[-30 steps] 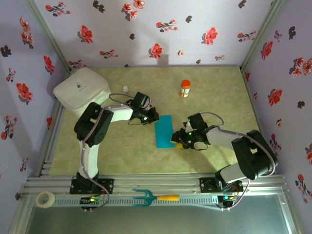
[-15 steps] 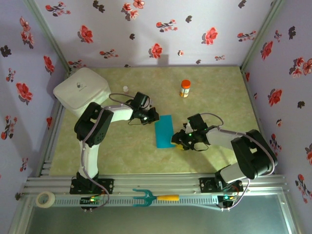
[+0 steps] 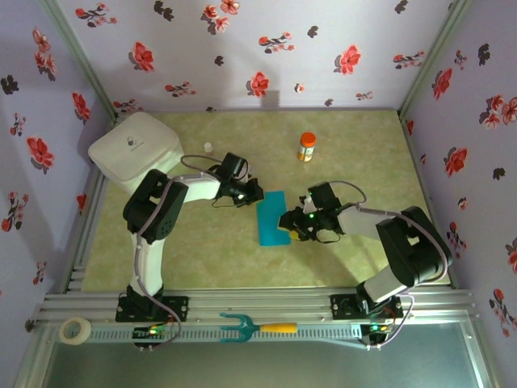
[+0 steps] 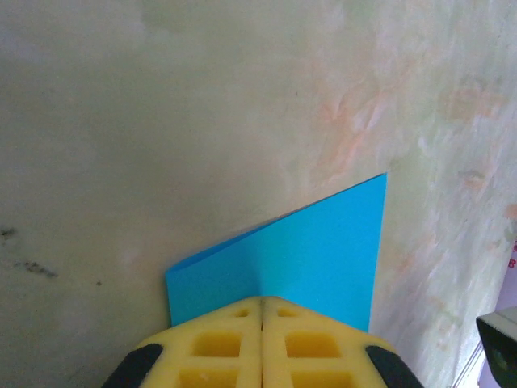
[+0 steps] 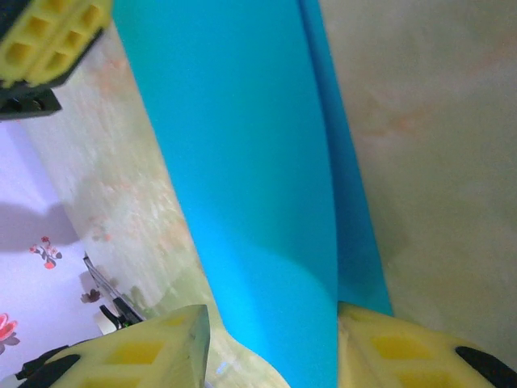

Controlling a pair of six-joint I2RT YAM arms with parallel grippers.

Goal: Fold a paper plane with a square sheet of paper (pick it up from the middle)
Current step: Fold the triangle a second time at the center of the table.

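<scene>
Lengthwise near-to-far, folded square sheet of paper [image 3: 271, 218], far end leaning slightly left

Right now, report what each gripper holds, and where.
The left gripper has jaws shut at the far left corner of the sheet; pinching or pressing, I cannot tell. The right gripper has jaws apart around the sheet's right edge, clamping nothing.

White box [image 3: 133, 153] stands back left, orange bottle [image 3: 307, 147] mid-back, tape roll [image 3: 76, 330] and teal fork [image 3: 242, 326] on near rail [image 3: 266, 303].
</scene>
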